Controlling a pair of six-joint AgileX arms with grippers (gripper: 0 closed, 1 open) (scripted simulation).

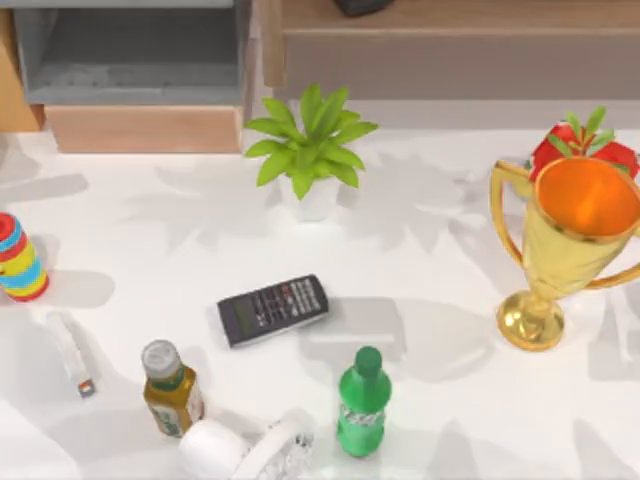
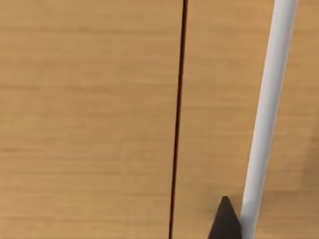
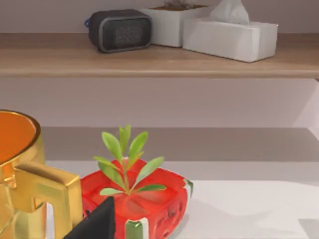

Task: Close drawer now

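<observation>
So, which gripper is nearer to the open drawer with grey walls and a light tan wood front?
Left. The left gripper faces tan wood close up, seemingly at the drawer; the right gripper is beside the gold trophy, far right.

Drawer [image 1: 140, 128] stood pulled out at the surface's [image 1: 440, 300] far left, its tan front facing a bare strip of surface. Potted plant [image 1: 312, 150] stood just right of that front, narrowing approach from the right. Striped toy [image 1: 20, 258] stood at the left edge, well apart from the front. Calculator [image 1: 272, 309], two bottles [image 1: 172, 388] [image 1: 362, 402] and trophy [image 1: 565, 250] occupied nearer ground, leaving an open lane between them and the drawer.
</observation>
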